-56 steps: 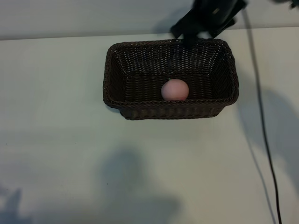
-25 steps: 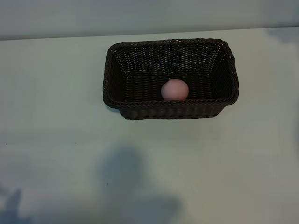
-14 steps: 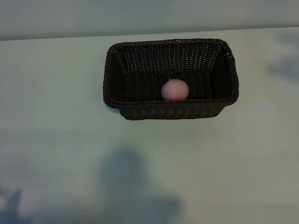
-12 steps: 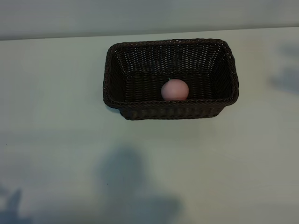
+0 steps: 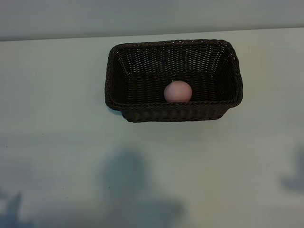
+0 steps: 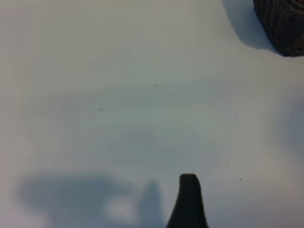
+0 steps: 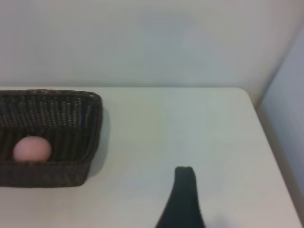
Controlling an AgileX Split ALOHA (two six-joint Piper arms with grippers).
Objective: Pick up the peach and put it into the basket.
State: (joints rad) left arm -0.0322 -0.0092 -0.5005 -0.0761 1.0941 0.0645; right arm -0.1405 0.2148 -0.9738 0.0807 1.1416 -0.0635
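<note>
On the white table [image 5: 57, 142], exterior view: small round pale-pink peach [image 5: 178, 91] sits inside the dark woven basket [image 5: 173, 114], against its near wall. Left wrist view: basket corner [image 6: 282, 23] only, left gripper fingers [image 6: 188, 202] spread. Right wrist view: peach [image 7: 32, 149] in basket [image 7: 57, 173], right gripper fingers [image 7: 183, 197] spread, holding nothing.

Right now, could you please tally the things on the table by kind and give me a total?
Peach: 1, pale pink, lying inside the basket.
Basket: 1, dark-brown wicker, standing on the table.
Total: 2 things.
</note>
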